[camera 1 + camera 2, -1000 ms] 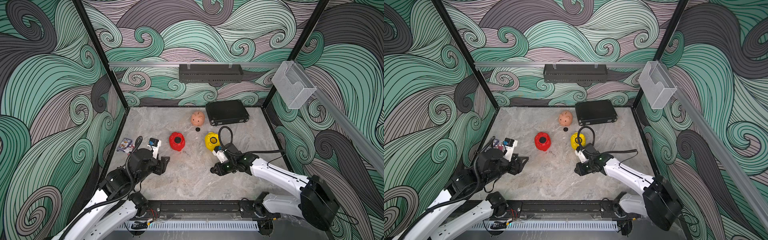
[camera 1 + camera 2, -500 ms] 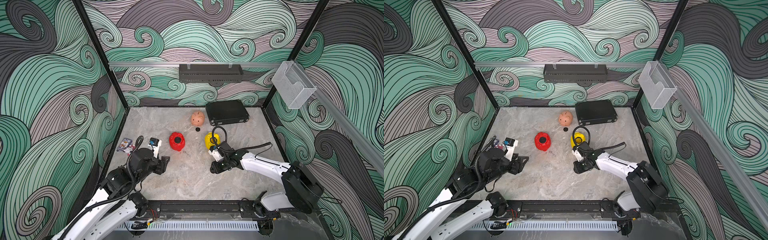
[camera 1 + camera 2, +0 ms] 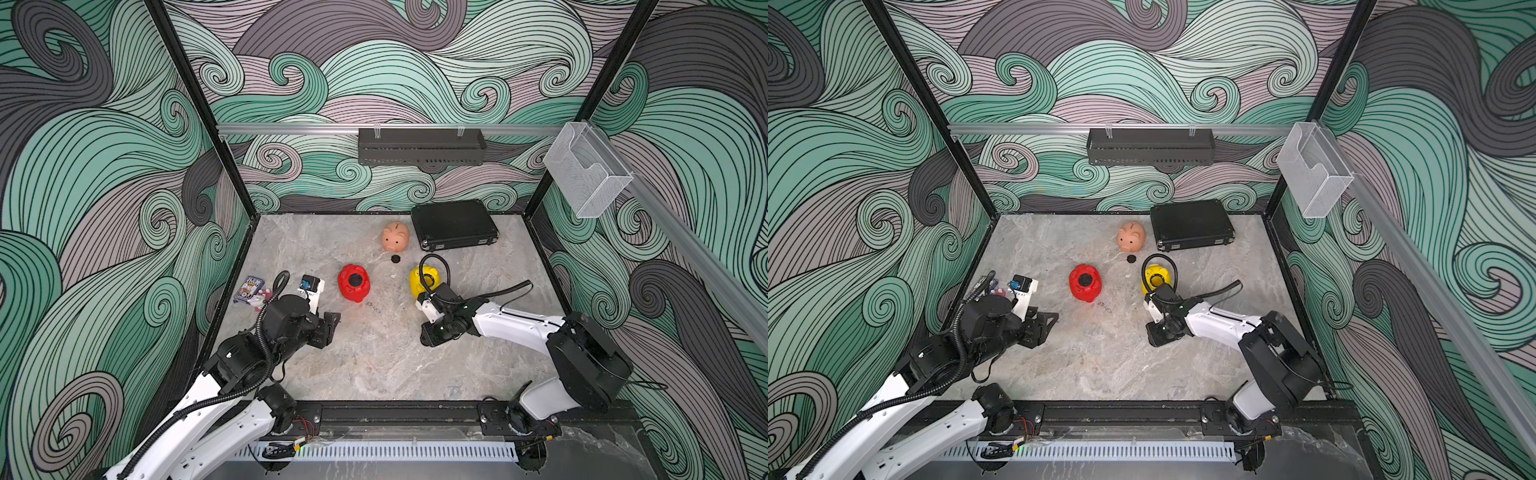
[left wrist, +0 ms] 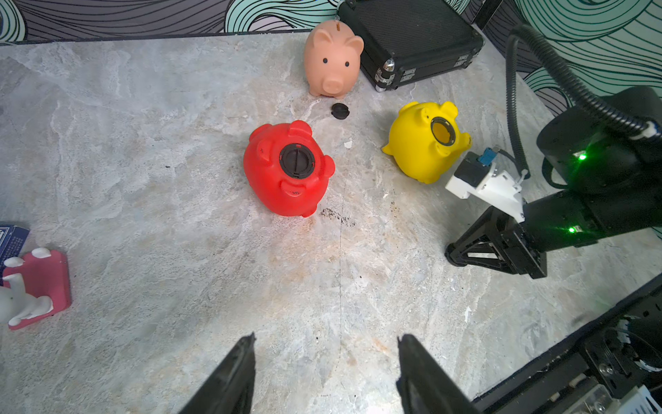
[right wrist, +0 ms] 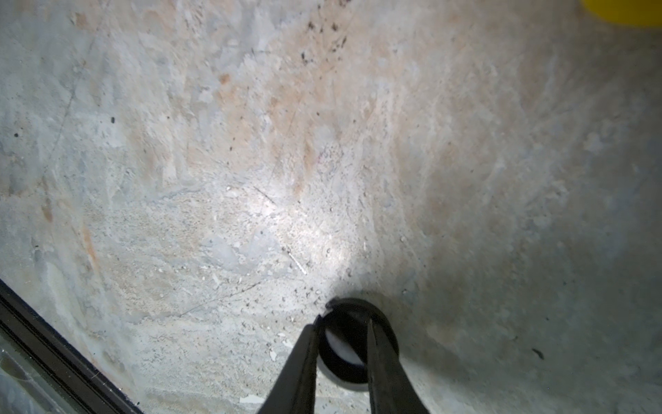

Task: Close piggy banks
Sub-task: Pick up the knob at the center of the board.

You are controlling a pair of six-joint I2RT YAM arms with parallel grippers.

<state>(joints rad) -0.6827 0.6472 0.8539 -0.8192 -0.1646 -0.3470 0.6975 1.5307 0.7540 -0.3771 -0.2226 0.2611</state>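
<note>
Nearest the rail, left gripper hangs over bare marble table, jaws apart, nothing between them. Right gripper is down at the table surface, its two fingers still parted at a small black round plug, not yet gripping it. Left edge of the table: a pink block with a white figurine and a blue card box. Mid-table, red piggy bank lies belly up, black plug seated in its hole. Yellow piggy bank lies tipped, belly hole open, just beyond the right wrist. A loose black plug sits on the table in front of the peach-pink piggy bank, which stands upright beside the black case at the back.
</note>
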